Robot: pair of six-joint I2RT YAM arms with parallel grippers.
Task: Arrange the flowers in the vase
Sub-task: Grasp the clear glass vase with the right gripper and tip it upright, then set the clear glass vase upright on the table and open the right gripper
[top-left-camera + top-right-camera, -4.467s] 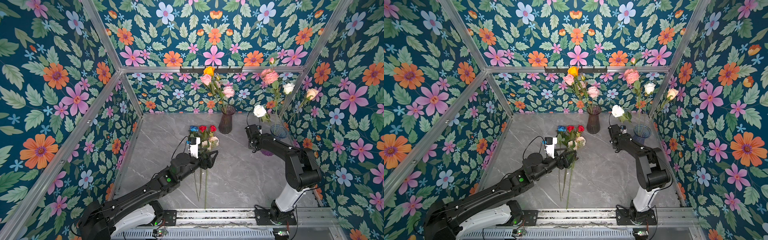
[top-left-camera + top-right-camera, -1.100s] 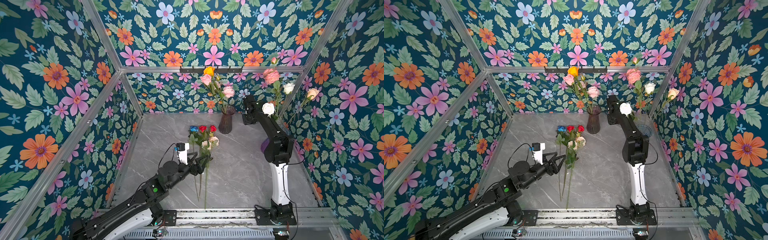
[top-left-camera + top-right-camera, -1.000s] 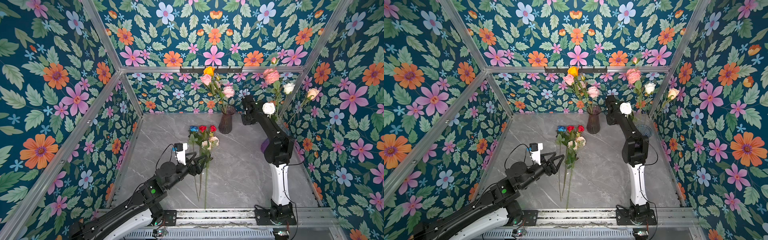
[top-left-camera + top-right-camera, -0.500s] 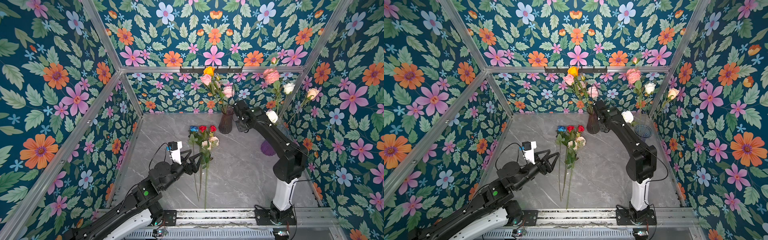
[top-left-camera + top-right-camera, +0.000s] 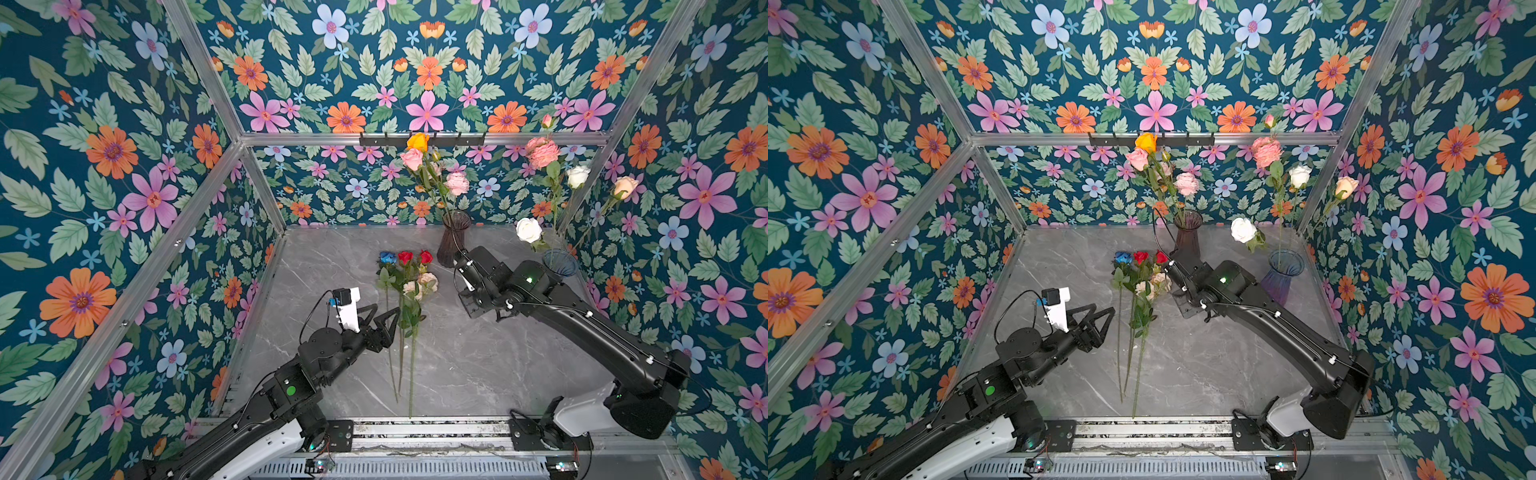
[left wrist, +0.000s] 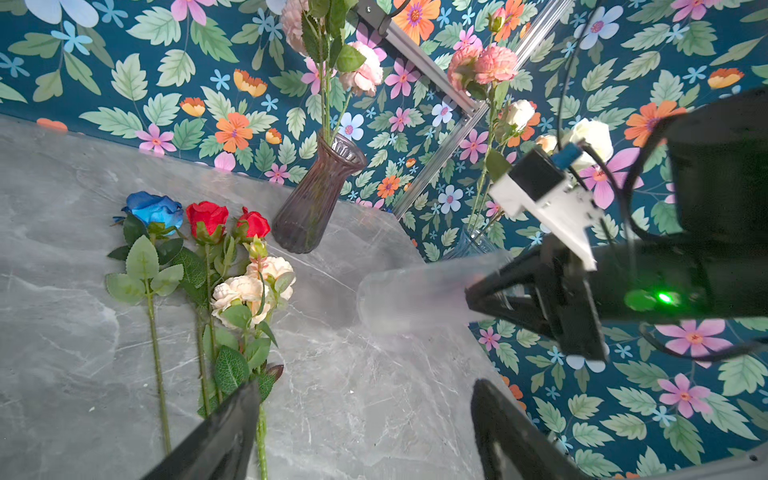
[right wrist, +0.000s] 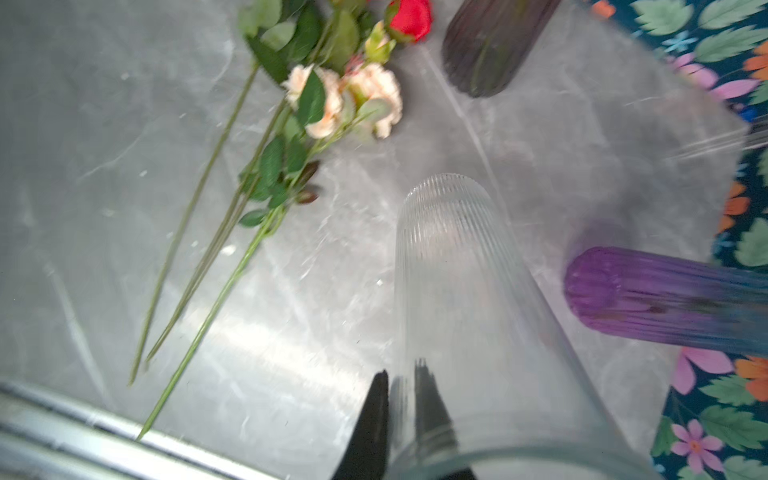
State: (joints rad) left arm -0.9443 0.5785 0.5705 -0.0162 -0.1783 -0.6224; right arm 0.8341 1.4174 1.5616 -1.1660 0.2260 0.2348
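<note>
Glass is pinched at the rim by the right gripper (image 7: 401,376), jaws clenched; the clear vase (image 7: 449,257) should be set down upright, kept off the flowers (image 5: 409,286) laid on the table (image 5: 478,374) beside the released left gripper (image 5: 386,313).

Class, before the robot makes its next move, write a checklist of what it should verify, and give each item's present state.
1. Grip: right jaws shut on the rim of the clear ribbed glass vase: ok.
2. Placement: clear vase standing on the grey marble-look tabletop: not yet.
3. Contents: clear vase free of stems: ok.
4. Picker: left jaws open, empty: ok.
5. Supply: loose green-stemmed artificial flowers lying flat beside the left jaws: ok.
6. Clearance: clear vase apart from the smoky brown glass vase: ok.
</note>
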